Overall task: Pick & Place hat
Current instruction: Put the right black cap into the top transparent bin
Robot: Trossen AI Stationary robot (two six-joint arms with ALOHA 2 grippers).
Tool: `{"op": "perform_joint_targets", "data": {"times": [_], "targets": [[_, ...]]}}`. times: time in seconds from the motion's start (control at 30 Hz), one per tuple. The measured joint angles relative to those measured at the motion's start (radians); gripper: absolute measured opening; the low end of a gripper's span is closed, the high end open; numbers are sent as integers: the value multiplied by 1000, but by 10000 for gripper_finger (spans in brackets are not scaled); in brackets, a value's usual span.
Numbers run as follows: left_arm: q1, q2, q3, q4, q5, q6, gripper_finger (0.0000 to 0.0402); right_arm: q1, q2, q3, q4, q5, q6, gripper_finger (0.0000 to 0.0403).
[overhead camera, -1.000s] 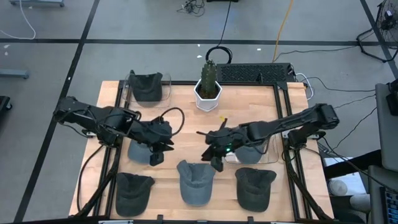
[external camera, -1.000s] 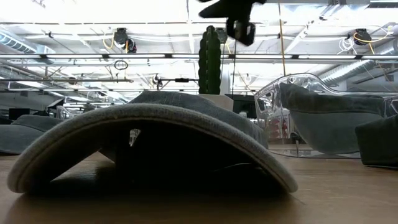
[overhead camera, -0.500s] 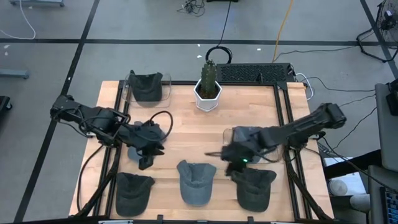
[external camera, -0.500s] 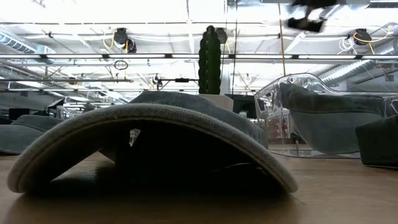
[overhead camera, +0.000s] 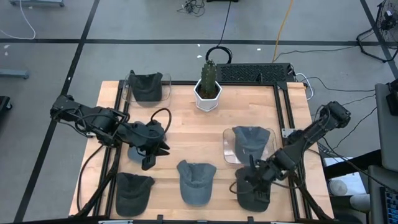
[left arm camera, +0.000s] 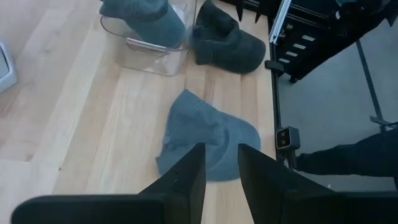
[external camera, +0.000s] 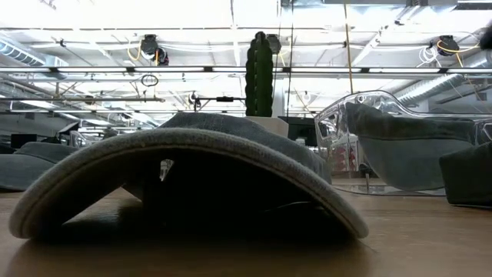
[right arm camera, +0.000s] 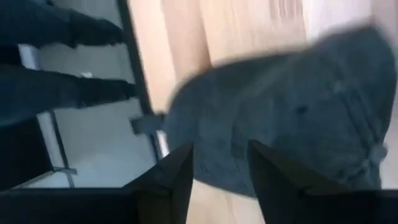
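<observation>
- Right gripper (overhead camera: 254, 176): shifted from table centre to the near right hat (overhead camera: 254, 186), hovering over it, fingers spread.
- Left gripper (overhead camera: 152, 157): fingers slightly parted, empty, above the left-side hat (overhead camera: 135, 151).
- Clear bin (overhead camera: 229, 149): holds another hat.

Bare table (overhead camera: 186, 134) centre passable; cactus (overhead camera: 209, 79) blocks rear; hats (overhead camera: 196, 180) crowd front.

Wooden table (overhead camera: 186, 134) — hats (overhead camera: 196, 181), cactus pot (overhead camera: 208, 96)

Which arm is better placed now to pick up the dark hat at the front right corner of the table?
The right. Its open gripper hangs directly over that dark hat, whereas the left gripper is across the table, above another hat.
</observation>
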Motion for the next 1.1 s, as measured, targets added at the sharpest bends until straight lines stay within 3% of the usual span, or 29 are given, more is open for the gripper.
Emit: {"op": "perform_joint_targets", "data": {"times": [0.23,0.53,0.97,1.1], "targets": [[0,0,0,-4,-8,-25,101,86,0,-116,48,3,70,170],[0,0,0,-19,-59,-35,101,123,0,-209,163,24,77,165],[29,0,0,-8,-111,-64,101,122,-53,-233,175,52,42,164],[43,0,0,-8,-112,-56,101,122,-97,-233,173,159,39,164]]}}
